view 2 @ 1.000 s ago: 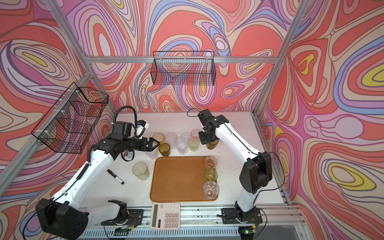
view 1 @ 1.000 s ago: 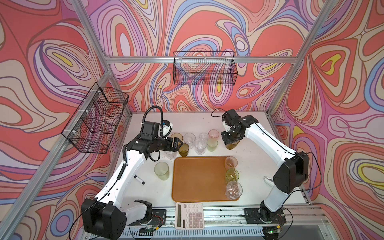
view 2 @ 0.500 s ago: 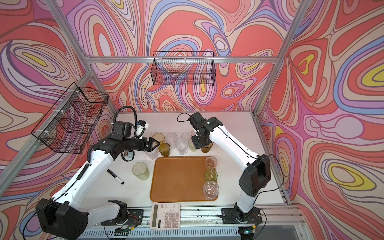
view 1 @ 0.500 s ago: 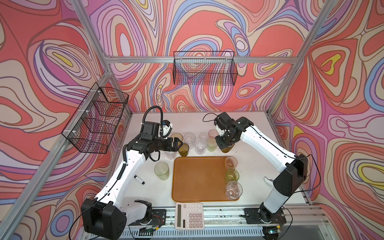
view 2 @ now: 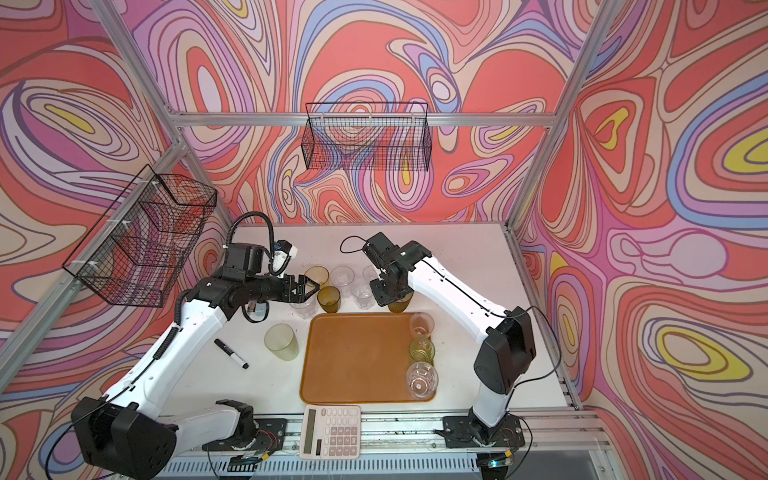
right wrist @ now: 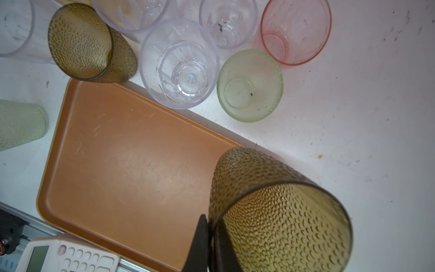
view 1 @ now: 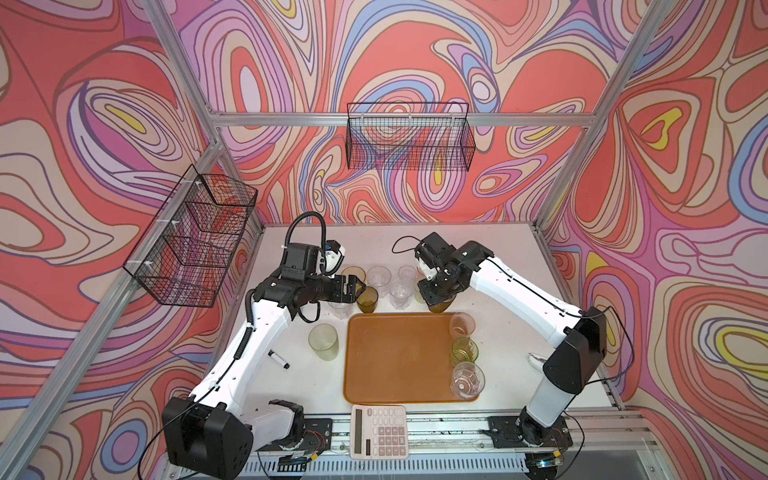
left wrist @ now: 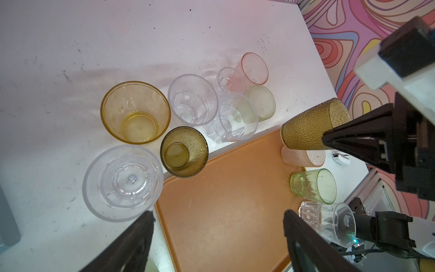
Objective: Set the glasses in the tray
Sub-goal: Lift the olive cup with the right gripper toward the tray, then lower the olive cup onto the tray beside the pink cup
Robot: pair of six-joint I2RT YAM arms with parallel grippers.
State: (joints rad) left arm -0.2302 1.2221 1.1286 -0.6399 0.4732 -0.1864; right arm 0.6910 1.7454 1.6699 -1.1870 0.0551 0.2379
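Right wrist view: the right claw (right wrist: 210, 227) is clamped on the rim of a dimpled amber glass (right wrist: 270, 207), held tilted over the far edge of the tray (right wrist: 131, 164). The left claw (left wrist: 219, 217) gapes wide and empty near an olive-brown glass (left wrist: 183, 150) standing on the counter (left wrist: 70, 58).

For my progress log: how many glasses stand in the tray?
3, along the right side of the tray: pink glass at the far corner, green glass midway, clear glass at the near corner. None seems hidden.
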